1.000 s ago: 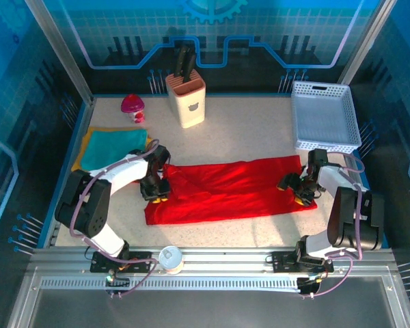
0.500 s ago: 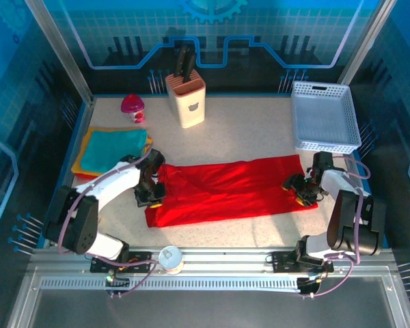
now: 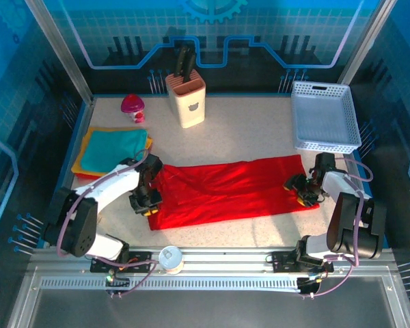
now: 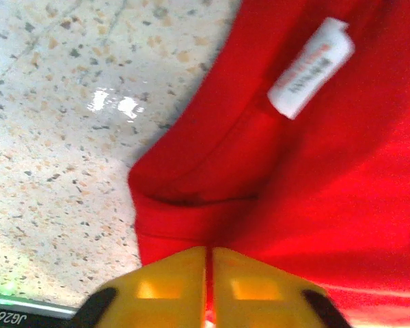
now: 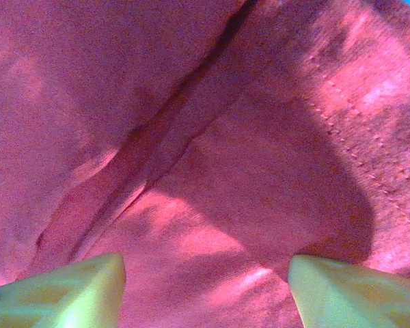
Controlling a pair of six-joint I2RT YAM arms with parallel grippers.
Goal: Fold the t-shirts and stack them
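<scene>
The red t-shirt [image 3: 225,191] lies spread lengthwise across the middle of the table. My left gripper [image 3: 147,203] sits at its left end, shut and empty just above the red cloth [image 4: 314,178] near the collar; the white label [image 4: 311,67] shows just beyond the yellow fingers [image 4: 171,287]. Over the shirt's right end hovers my right gripper [image 3: 301,192], open, its fingertips wide apart above flat red cloth [image 5: 191,137] with nothing between them. Folded t-shirts are stacked at the far left, teal [image 3: 113,150] on top of orange [image 3: 90,139] and yellow [image 3: 82,168].
A white perforated basket [image 3: 324,119] stands at the back right, close to the right arm. A knife block [image 3: 186,99] and a pink cup [image 3: 132,108] stand at the back. A small round can [image 3: 170,258] rests on the front rail.
My left gripper has slid toward the near left along the shirt's left end. The right gripper has shifted slightly right and narrowed a little.
</scene>
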